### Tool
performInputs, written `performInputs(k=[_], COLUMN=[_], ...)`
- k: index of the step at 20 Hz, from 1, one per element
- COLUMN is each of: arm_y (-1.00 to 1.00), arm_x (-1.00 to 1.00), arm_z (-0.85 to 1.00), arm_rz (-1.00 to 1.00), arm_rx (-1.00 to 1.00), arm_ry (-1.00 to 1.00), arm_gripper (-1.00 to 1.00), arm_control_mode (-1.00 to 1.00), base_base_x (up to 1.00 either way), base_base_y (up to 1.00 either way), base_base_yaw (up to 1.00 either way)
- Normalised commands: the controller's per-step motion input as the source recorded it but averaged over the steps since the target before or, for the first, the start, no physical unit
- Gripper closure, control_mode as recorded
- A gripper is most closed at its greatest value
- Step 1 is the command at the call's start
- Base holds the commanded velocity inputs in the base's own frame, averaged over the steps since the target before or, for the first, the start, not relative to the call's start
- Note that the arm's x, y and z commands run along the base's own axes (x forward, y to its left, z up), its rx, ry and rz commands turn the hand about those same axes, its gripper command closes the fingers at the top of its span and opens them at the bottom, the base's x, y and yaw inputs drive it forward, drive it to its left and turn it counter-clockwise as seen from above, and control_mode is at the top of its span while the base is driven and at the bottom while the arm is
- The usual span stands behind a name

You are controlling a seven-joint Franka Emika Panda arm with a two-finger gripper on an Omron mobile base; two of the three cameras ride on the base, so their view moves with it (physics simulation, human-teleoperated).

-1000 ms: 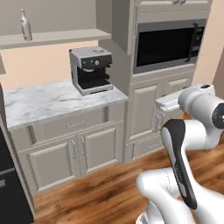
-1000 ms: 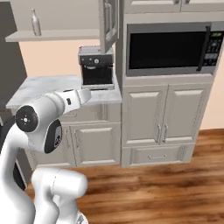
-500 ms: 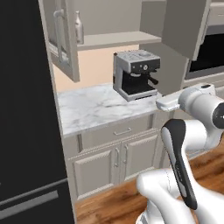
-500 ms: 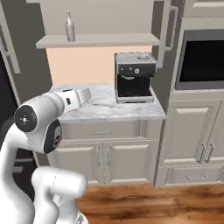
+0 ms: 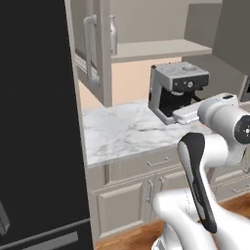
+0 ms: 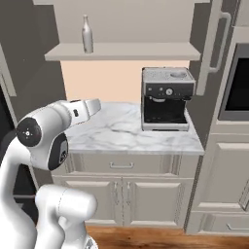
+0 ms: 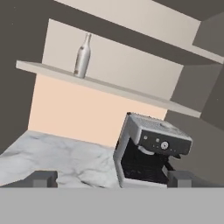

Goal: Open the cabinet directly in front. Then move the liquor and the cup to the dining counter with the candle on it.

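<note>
The cabinet (image 6: 121, 50) stands open, its left door (image 5: 93, 49) and right door (image 6: 214, 44) swung out. The liquor (image 6: 87, 33), a pale grey bottle, stands upright at the left end of the inner shelf; it also shows as the liquor (image 5: 113, 35) behind the left door's handle, and as the liquor (image 7: 82, 56) in the hand view. My gripper (image 7: 111, 178) is open with nothing between its fingers, held in front of the marble countertop, at about the shelf's height. The cup and the dining counter are out of view.
A steel coffee machine (image 6: 165, 99) stands on the short marble wall countertop (image 6: 112, 133), right of my hand. A black fridge (image 5: 34, 122) rises at the left. A built-in microwave (image 6: 238, 87) sits in the tall unit at the right. Drawer units lie below the countertop.
The whole picture has shifted: the base has moved, so the open cabinet and coffee machine now sit in front. The arm keeps the same pose and the gripper stays open.
</note>
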Motion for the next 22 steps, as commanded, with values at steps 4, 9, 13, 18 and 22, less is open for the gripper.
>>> performInputs(k=[4,9,13,18,22], arm_y=[0.00,0.00,0.00,0.00,0.00], arm_x=[0.00,0.00,0.00,0.00,0.00], arm_z=[0.00,0.00,0.00,0.00,0.00], arm_rz=[0.00,0.00,0.00,0.00,0.00], arm_rx=[0.00,0.00,0.00,0.00,0.00], arm_ry=[0.00,0.00,0.00,0.00,0.00], arm_gripper=[-1.00,-1.00,-1.00,-1.00,-1.00], arm_control_mode=[1.00,1.00,1.00,1.00,1.00], base_base_x=[0.21,0.53,1.00,0.95,1.00], base_base_y=[-0.32,0.00,0.04,0.04,0.11], base_base_yaw=[0.21,0.00,-0.03,-0.03,-0.03])
